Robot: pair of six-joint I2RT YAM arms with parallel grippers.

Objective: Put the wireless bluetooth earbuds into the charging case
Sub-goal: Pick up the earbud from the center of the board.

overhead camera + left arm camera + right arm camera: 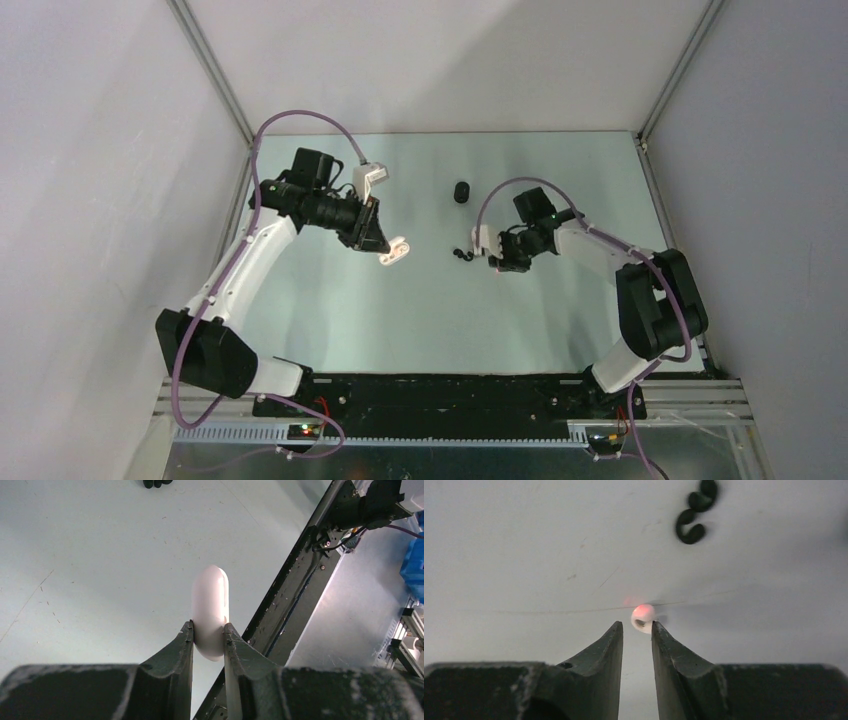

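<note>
Pale green bench point(420, 320) carries everything. Left pincer point(208, 626) is clenched on the white charging case point(211, 600), centre frame. Right pincer point(637, 626) stands slightly parted and empty, with a white earbud point(643, 617) at its tips. The bud looks light, slick and likely to roll, so pinch its rounded sides.

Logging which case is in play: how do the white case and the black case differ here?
The white case is clamped edge-on in the left hand; the black case lies free on the table, with neither hand touching it. The white case is left of centre, while the black case lies farther back, nearer the rear wall. Both are small, rounded, pebble-like shells.
</note>
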